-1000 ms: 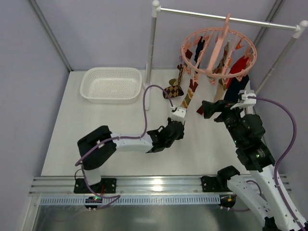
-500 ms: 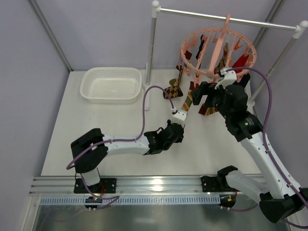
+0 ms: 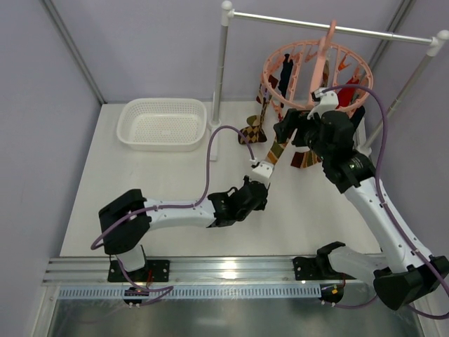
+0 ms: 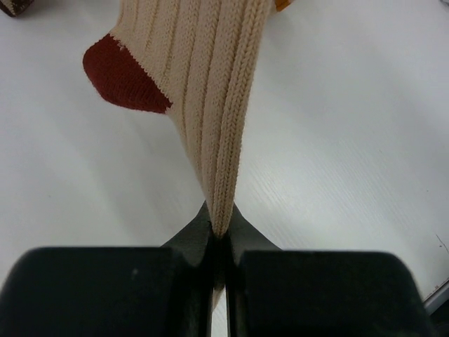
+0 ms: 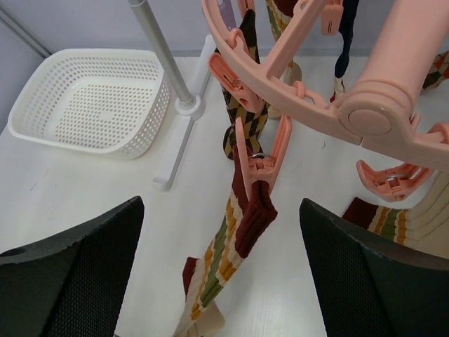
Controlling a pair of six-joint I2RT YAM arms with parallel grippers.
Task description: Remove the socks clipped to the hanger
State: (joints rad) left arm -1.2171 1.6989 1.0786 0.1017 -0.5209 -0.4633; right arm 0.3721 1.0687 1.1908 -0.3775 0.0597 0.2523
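Observation:
The salmon-pink ring hanger (image 3: 277,83) hangs from the white rail, with several socks clipped to its pegs. An olive, orange and cream striped sock (image 3: 276,149) stretches from a front peg down to my left gripper (image 3: 261,174). The left gripper (image 4: 221,235) is shut on that sock's cream toe end (image 4: 210,91), above the table. My right gripper (image 3: 286,132) is open in front of the hanger (image 5: 280,77). Its fingers (image 5: 70,281) straddle the peg (image 5: 258,163) that clips the sock's maroon cuff (image 5: 256,217) without touching it. Argyle (image 3: 254,126), red (image 3: 349,95) and navy (image 3: 286,70) socks hang behind.
A white perforated basket (image 3: 163,124) sits at the back left of the table; it also shows in the right wrist view (image 5: 84,98). The white rail stand's left post (image 3: 221,77) and its foot (image 5: 172,158) stand between the basket and the hanger.
My right arm has moved a little back and left, to the front peg of the striped sock. My left gripper stays shut on the sock's toe, shifted slightly.

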